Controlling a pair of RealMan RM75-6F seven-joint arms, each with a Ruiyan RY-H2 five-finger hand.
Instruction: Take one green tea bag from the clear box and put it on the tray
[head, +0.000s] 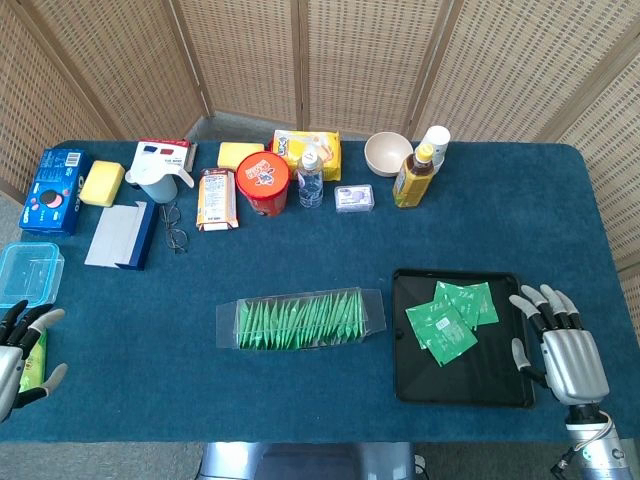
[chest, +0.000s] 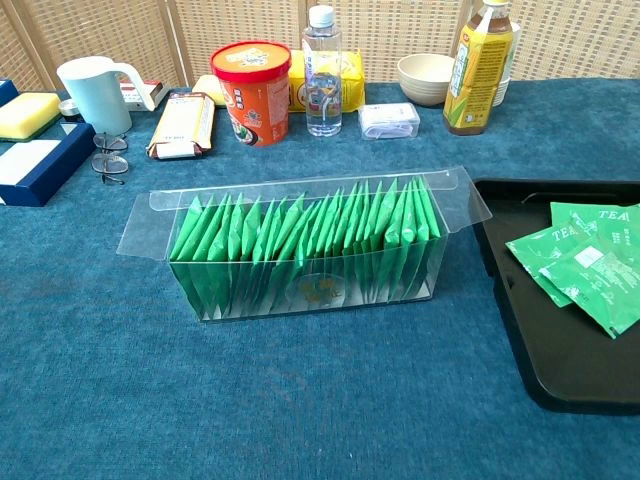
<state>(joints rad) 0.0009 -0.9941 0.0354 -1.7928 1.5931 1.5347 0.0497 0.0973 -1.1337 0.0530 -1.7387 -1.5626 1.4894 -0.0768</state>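
A clear box stands mid-table, packed with several upright green tea bags. To its right lies a black tray with green tea bags lying flat on it. My right hand rests open just beyond the tray's right edge, fingers spread, holding nothing. My left hand sits at the table's front left corner, fingers apart and empty. Neither hand shows in the chest view.
Along the back stand a red cup, water bottle, yellow drink bottle, bowl, mug, snack boxes and glasses. A blue lidded container sits at the left edge.
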